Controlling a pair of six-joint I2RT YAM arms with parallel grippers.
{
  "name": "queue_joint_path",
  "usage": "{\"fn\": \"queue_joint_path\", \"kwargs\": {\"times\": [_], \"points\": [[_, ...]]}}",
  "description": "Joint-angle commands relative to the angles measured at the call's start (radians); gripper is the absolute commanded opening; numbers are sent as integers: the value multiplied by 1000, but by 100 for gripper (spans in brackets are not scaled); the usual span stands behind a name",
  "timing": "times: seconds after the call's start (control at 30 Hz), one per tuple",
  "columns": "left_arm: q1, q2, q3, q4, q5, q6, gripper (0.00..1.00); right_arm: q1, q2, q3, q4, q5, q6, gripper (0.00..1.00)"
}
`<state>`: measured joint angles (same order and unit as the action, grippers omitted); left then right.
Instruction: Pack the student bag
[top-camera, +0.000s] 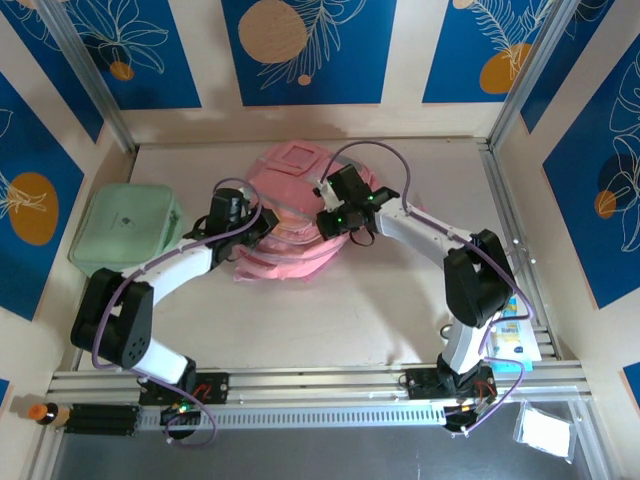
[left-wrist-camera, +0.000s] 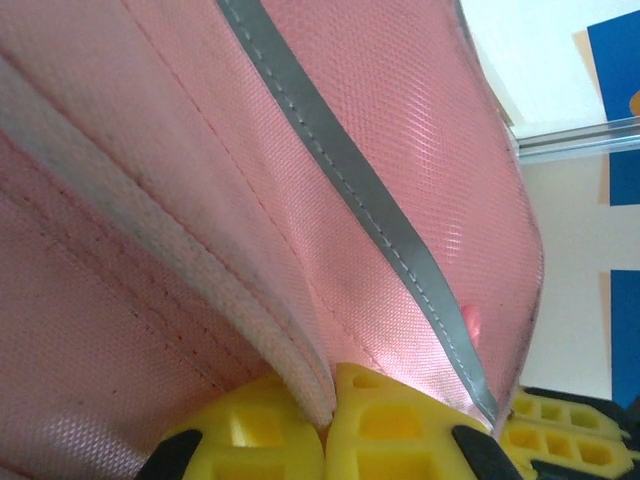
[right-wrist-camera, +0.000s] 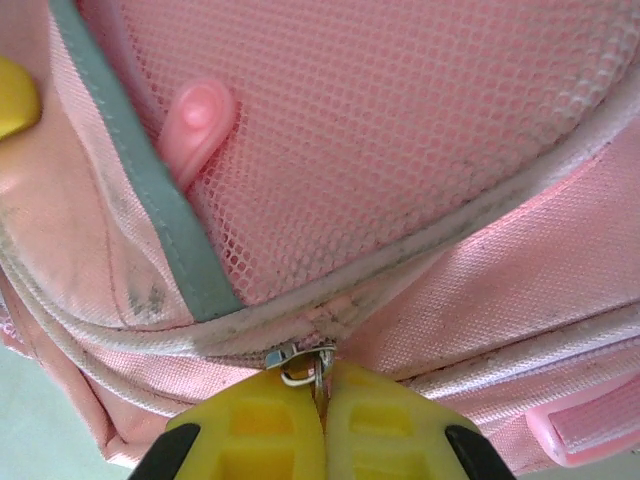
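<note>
No readable text or numbers (small dark mark on mint-green case (top-camera: 127, 228): illegible).

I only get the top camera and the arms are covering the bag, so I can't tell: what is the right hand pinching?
Observer: The right hand is shut on the small metal zipper ring of the pink student bag, just below its mesh pocket.
Kid: Is the left hand grabbing a zipper too?
Observer: No. The left hand is shut on a white-edged seam of the bag's pink fabric, and I see no zipper pull there.
</note>
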<state>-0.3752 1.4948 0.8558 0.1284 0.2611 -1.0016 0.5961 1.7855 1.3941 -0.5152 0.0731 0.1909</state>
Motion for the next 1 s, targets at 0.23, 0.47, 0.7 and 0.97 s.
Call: {"fn": "queue_joint_path", "kwargs": {"times": [0.23, 0.47, 0.7, 0.97], "points": [[35, 0, 45, -153, 32, 160, 0, -68, 25, 77, -93, 37, 57, 11], [36, 21, 78, -175, 114, 200, 12, -86, -31, 10, -52, 82, 101, 0], [73, -115, 64, -267, -6, 236, 64, -174, -164, -159, 17, 103, 147, 0], [123, -248, 108, -387, -172, 344, 88, -214, -346, -220, 64, 164, 216, 43]]}}
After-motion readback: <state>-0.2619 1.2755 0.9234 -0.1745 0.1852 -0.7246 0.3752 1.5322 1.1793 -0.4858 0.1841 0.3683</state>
